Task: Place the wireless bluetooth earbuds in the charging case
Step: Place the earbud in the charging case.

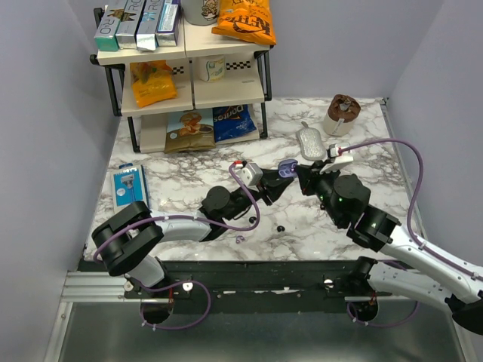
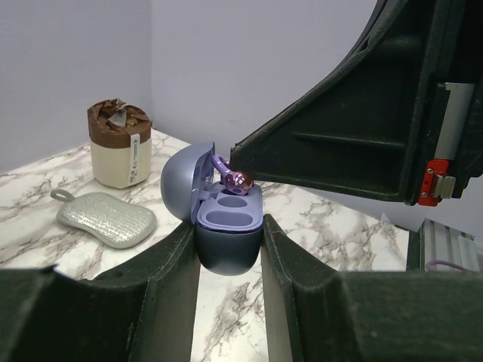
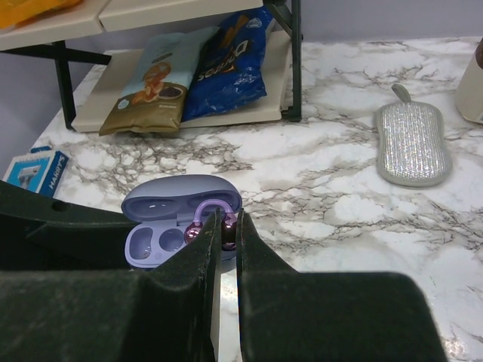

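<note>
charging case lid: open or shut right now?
Open. The lid of the charging case is hinged back in both wrist views, inner wells exposed; the right gripper holds a purple earbud at them.

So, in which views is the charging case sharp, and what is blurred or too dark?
Left wrist: charging case sharp, left gripper's fingers dark and blurred. Right wrist: case and purple earbud sharp, right gripper's fingers nearly black. Top external: even light, case tiny.
</note>
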`<state>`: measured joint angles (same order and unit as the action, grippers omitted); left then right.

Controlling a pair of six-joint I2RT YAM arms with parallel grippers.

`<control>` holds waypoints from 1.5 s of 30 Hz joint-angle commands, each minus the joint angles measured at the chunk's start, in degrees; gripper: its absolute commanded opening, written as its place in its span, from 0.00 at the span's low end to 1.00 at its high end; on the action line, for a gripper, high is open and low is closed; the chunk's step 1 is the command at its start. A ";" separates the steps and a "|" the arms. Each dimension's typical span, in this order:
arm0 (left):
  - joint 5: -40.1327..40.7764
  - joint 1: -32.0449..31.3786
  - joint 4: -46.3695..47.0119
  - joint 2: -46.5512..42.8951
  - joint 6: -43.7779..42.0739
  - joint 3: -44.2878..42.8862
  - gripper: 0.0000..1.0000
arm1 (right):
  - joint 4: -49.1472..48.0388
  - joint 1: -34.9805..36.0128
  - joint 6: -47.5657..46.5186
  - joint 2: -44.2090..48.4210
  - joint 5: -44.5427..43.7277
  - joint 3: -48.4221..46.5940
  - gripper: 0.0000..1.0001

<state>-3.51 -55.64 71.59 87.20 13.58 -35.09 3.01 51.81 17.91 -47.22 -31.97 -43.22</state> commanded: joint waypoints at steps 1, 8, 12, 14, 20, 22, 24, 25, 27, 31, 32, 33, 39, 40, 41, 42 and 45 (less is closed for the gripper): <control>-0.19 -0.35 3.03 -0.27 0.48 -0.86 0.00 | -1.16 0.57 -0.42 -0.50 -1.52 -0.02 0.01; 1.57 -0.35 3.64 -0.10 0.30 -1.29 0.00 | -0.81 1.80 -2.18 -0.15 -1.17 0.33 0.01; 2.10 -0.35 3.90 0.16 0.21 -1.38 0.00 | -0.46 2.15 -2.44 0.99 -1.43 0.77 0.01; 2.28 -0.35 3.99 0.25 0.21 -1.47 0.00 | -0.02 2.15 -2.53 1.34 -1.70 0.86 0.01; 2.10 -0.35 4.08 0.60 0.39 -1.38 0.00 | 0.42 2.24 -2.53 1.96 -2.31 0.77 0.01; 2.01 -0.35 4.08 0.52 0.30 -1.38 0.00 | 0.77 2.24 -2.62 1.87 -2.40 0.51 0.03; 1.93 -0.35 4.17 0.60 0.39 -1.30 0.00 | 0.77 2.15 -2.62 1.78 -2.57 0.33 0.05; 1.84 -0.35 4.26 0.60 0.39 -1.21 0.00 | 0.86 2.15 -2.71 1.87 -2.75 0.33 0.06; 1.75 -0.35 4.34 0.60 0.39 -1.21 0.00 | 0.86 2.15 -2.71 1.78 -2.75 0.16 0.06; 1.66 -0.35 4.43 0.52 0.39 -1.21 0.00 | 1.21 2.24 -2.79 1.69 -2.93 0.07 0.10; 1.66 -0.35 4.52 0.52 0.48 -1.29 0.00 | 1.21 2.15 -2.79 1.69 -3.01 0.07 0.11; 1.49 -0.35 4.61 0.69 0.39 -1.30 0.00 | 1.21 2.24 -2.79 1.61 -3.10 0.07 0.14; 1.31 -0.35 4.70 0.61 0.57 -1.03 0.00 | 1.39 2.15 -2.71 1.61 -3.10 -0.11 0.30; 1.31 -0.35 4.78 0.60 0.57 -1.12 0.00 | 1.39 2.15 -2.71 1.69 -3.10 -0.11 0.32; 1.22 -0.35 4.78 0.69 0.48 -1.03 0.00 | 1.39 2.15 -2.71 1.69 -3.10 -0.19 0.33; 1.22 -0.26 4.70 0.69 0.39 -1.03 0.00 | 1.39 2.24 -2.71 1.69 -3.10 -0.20 0.34; 1.22 -0.35 4.96 0.69 0.48 -1.12 0.00 | 1.39 2.24 -2.71 1.78 -3.28 -0.28 0.35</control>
<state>-2.90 -55.86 72.69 87.33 13.58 -35.14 3.31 53.58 15.31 -45.91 -33.63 -42.94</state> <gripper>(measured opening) 0.413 0.342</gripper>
